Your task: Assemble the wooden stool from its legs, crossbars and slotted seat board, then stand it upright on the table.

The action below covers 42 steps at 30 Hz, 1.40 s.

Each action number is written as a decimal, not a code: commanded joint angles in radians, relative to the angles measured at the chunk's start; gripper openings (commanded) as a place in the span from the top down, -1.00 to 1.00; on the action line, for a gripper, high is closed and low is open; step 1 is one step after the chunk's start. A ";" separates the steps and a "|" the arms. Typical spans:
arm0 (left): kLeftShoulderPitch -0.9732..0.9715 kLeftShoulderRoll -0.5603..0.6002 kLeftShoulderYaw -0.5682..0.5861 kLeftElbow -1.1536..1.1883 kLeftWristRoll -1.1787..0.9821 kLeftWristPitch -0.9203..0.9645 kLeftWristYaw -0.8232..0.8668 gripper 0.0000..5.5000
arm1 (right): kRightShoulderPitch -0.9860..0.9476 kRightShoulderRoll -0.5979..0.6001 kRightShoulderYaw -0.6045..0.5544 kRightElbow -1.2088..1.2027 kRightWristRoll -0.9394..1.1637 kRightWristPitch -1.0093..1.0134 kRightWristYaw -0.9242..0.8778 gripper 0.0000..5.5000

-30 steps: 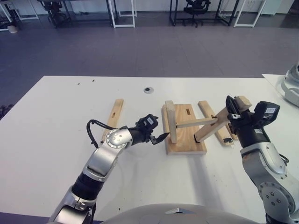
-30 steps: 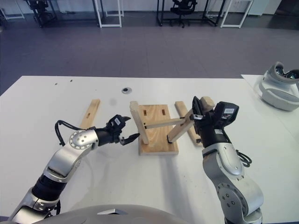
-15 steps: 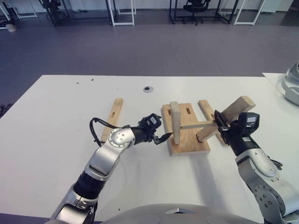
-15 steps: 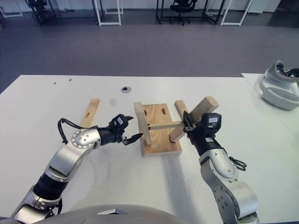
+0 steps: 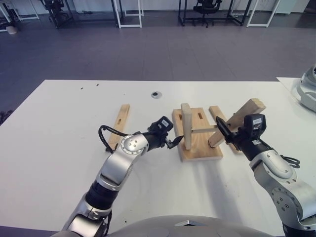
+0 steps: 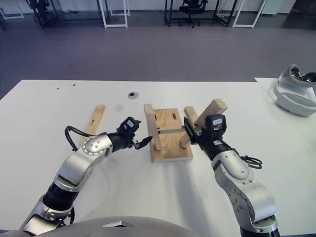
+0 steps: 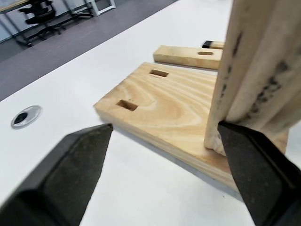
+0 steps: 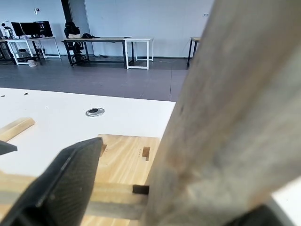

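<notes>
The slotted seat board (image 5: 201,148) lies flat on the table. One leg (image 5: 186,125) stands upright on it, joined by a thin crossbar (image 5: 202,130) to a second, tilted leg (image 5: 240,117). My right gripper (image 5: 226,134) is part open around that tilted leg, whose lower end rests by the board's right edge. My left gripper (image 5: 174,142) is open at the board's left edge, with one finger (image 7: 256,172) close to the upright leg's (image 7: 251,70) foot and the other finger (image 7: 61,181) over bare table. In the right wrist view the tilted leg (image 8: 225,117) meets the crossbar (image 8: 110,195).
A loose leg (image 5: 120,123) lies to the left of my left arm. Another slotted piece (image 5: 217,115) lies behind the tilted leg. A round grommet (image 5: 157,95) sits in the table farther back, and a white headset (image 5: 309,91) at the right edge.
My right gripper has come down and inward with the tilted leg, pushing the crossbar and upright leg straighter. My left gripper has moved right, up to the upright leg's foot.
</notes>
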State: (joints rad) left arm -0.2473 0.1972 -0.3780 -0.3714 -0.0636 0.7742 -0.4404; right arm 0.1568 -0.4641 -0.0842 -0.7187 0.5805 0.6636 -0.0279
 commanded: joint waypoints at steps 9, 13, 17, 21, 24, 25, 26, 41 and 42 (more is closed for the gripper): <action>-0.117 -0.116 0.030 -0.077 -0.062 -0.020 0.038 -0.50 | -0.043 0.034 0.087 0.037 0.068 0.091 0.100 -0.19; -0.094 -0.003 0.137 -0.078 -0.033 -0.027 0.034 -0.50 | -0.065 0.098 -0.028 0.071 0.100 0.017 0.087 -0.19; -0.146 0.146 0.274 -0.088 -0.034 -0.044 -0.017 -0.50 | -0.117 0.089 -0.092 0.063 0.053 -0.108 0.137 -0.19; -0.343 0.154 0.369 0.013 -0.112 -0.149 -0.063 -0.50 | -0.224 0.001 -0.143 0.002 0.066 -0.183 0.249 -0.19; -0.513 0.046 0.426 0.059 -0.276 -0.170 -0.088 -0.50 | -0.397 -0.038 -0.232 0.032 0.194 -0.172 0.266 -0.19; -0.533 0.017 0.419 0.068 -0.316 -0.166 -0.098 -0.50 | -0.454 -0.051 -0.255 0.059 0.229 -0.158 0.257 -0.19; -0.539 0.001 0.406 0.079 -0.337 -0.166 -0.107 -0.50 | -0.491 -0.061 -0.272 0.081 0.256 -0.143 0.245 -0.19; -0.550 -0.058 0.400 0.364 -0.438 -0.310 -0.168 -0.50 | -0.556 -0.015 -0.276 0.275 0.311 0.019 0.160 -0.19; -0.587 -0.045 0.462 0.347 -0.488 -0.296 -0.149 -0.50 | -0.581 -0.025 -0.296 0.307 0.304 0.013 0.156 -0.19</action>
State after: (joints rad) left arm -0.7332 0.1358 -0.0197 0.0246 -0.4702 0.4537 -0.6208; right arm -0.3601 -0.4776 -0.3270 -0.4604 0.8787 0.6915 0.1460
